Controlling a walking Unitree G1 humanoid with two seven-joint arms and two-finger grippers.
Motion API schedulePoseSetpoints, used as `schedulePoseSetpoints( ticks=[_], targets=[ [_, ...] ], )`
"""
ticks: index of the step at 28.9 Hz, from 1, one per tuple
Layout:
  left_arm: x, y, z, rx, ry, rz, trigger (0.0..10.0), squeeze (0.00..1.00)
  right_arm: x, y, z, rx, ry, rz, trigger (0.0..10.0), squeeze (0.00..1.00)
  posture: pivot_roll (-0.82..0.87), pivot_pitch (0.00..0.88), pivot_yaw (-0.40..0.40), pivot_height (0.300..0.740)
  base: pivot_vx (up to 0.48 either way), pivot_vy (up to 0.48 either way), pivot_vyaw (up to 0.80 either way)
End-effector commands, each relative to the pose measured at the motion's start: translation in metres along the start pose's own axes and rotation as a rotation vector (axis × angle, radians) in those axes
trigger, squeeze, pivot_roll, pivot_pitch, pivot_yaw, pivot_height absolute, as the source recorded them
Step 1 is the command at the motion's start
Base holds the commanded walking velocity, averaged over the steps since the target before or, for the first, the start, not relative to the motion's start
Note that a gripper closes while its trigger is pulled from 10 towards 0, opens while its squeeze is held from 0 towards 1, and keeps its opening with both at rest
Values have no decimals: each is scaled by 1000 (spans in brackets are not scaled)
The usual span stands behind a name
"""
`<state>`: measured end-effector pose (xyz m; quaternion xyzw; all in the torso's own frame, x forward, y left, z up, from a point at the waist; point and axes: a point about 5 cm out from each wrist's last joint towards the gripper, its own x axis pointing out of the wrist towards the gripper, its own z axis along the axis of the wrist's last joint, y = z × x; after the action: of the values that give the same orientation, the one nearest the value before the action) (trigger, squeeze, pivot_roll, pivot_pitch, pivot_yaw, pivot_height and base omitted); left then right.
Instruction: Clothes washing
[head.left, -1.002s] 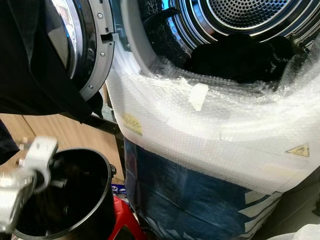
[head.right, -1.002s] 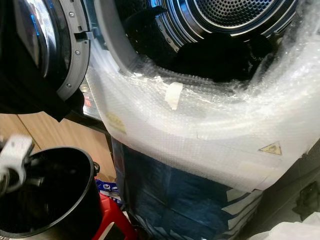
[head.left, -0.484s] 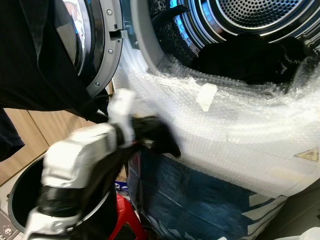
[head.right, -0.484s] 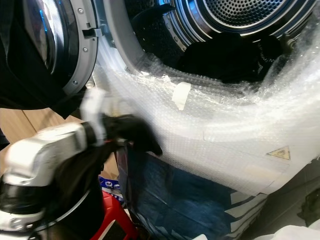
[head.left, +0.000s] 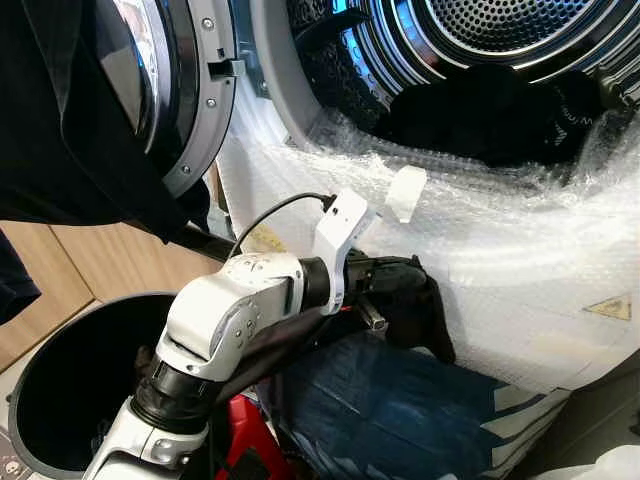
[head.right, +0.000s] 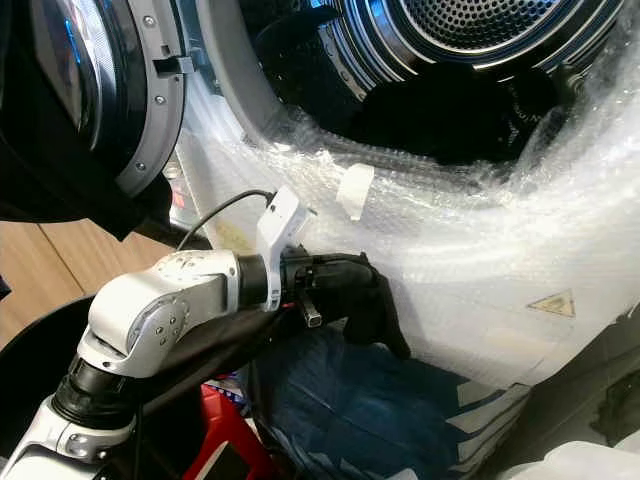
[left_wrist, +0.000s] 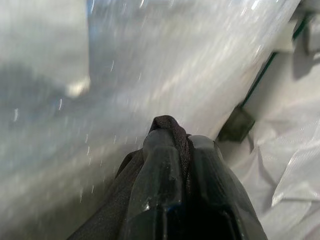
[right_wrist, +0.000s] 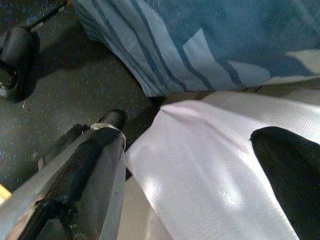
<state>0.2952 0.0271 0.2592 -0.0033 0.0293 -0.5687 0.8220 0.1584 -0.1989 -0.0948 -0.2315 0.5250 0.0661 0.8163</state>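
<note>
My left gripper is shut on a black garment and holds it up against the bubble-wrapped front of the washing machine, below the door opening. The cloth trails back under my silver forearm toward the round black bin. In the left wrist view the black cloth is pinched between the fingertips. Dark clothes lie inside the steel drum. The right gripper hangs shut and holding nothing, low over the dark floor.
The washer door stands open at left, with another black cloth draped over it. A red stool stands beside the bin. Blue striped fabric covers the machine's lower front. White cloth lies on the floor.
My left arm has come up out of the black bin and swung right, carrying the black garment to the washer's front. The camera has shifted slightly.
</note>
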Motion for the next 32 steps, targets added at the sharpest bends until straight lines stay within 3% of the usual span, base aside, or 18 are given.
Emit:
schedulePoseSetpoints(
  ticks=[1, 2, 8, 16, 22, 24, 27, 29, 30, 32],
  targets=[
    [10, -15, 20, 62, -73, -86, 0, 0, 0, -1, 0, 4, -2, 4, 10000, 0, 48, 17, 10, 740, 0, 0, 0],
    [14, -22, 25, 73, -90, -119, 0, 0, 0, 0, 1, 4, -5, 5, 10000, 0, 45, 17, 12, 740, 0, 0, 0],
    [25, -30, 39, 96, -143, -159, 0, 0, 0, 0, 7, 22, -22, -2, 10000, 0, 37, 24, 20, 740, 0, 0, 0],
    [25, -33, 44, 106, -160, -158, 0, 0, 1, 1, 10, 33, -30, -5, 10000, 0, 36, 40, 28, 740, 0, 0, 0],
    [15, -30, 27, 91, -104, -152, 0, 0, 0, 6, 4, 28, -20, 5, 10000, 0, 23, 21, 54, 740, 0, 0, 0],
    [-1, -22, 6, 50, -44, -114, 0, 0, 0, 9, 2, 55, -22, 7, 10000, 0, 5, 1, 66, 740, 0, 0, 0],
    [-7, -19, -4, 33, -19, -87, 0, 0, -1, 10, 1, 94, -29, 11, 10000, 0, 1, 0, 69, 740, 0, 0, 0],
    [-15, -14, -22, -8, 23, -52, 0, 0, -1, 11, -1, 160, -34, 18, 10000, 0, 2, 0, 73, 740, 0, 0, 0],
    [-21, -12, -36, -30, 65, -26, 0, 0, -1, 11, -4, 176, -35, 22, 10000, 0, 3, 0, 74, 740, 0, 0, 0],
    [-26, -10, -46, -58, 89, -9, 0, 0, -2, 10, -6, 180, -37, 28, 10000, 0, 5, 0, 72, 740, 0, 0, 0]
  ],
)
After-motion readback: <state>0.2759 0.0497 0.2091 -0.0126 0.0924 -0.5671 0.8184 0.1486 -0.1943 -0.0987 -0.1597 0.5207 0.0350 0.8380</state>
